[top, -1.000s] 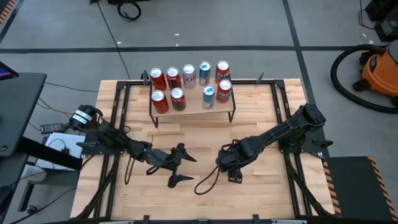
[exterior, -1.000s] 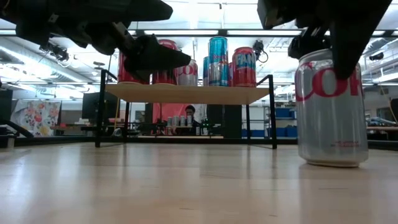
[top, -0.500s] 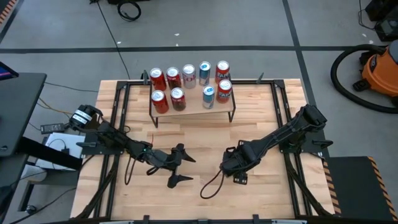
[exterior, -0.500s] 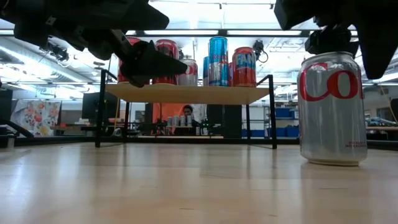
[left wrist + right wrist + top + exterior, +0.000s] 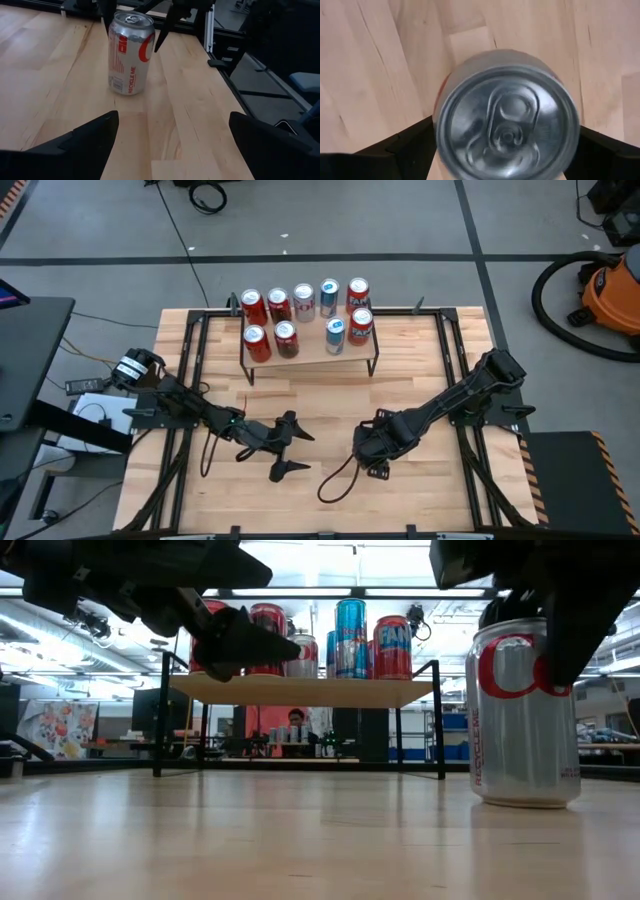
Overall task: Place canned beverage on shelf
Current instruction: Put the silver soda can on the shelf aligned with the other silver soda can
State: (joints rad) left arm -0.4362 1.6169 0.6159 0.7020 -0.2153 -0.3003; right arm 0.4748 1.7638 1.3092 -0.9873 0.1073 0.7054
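A silver can with red lettering [image 5: 520, 720] stands upright on its base on the slatted table, right of centre. It also shows in the left wrist view [image 5: 129, 55] and from above in the right wrist view [image 5: 507, 125]. My right gripper [image 5: 372, 452] is above it, pointing down, shut on it. My left gripper [image 5: 293, 448] is open and empty, left of the can and level above the table. The shelf [image 5: 310, 352], a light-wood board on black legs [image 5: 300, 690], stands at the far edge and carries several cans. My right gripper pinches the can's upper side wall [image 5: 148, 44] between its two fingers [image 5: 162, 35], one on each side of the top. The fingers come from above, pointing down. The can stands upright with its base on the table.
Black frame rails run along the table's left and right sides [image 5: 455, 360]. Bare wood lies between the can and the shelf. A cable [image 5: 335, 480] loops on the table near the right gripper. An orange vacuum [image 5: 610, 295] stands on the floor at the far right.
My right gripper has hardly moved sideways and its fingers have come lower around the can's top. The can has turned about its upright axis, so that small side lettering shows, and slid a little to the left, staying on the table.
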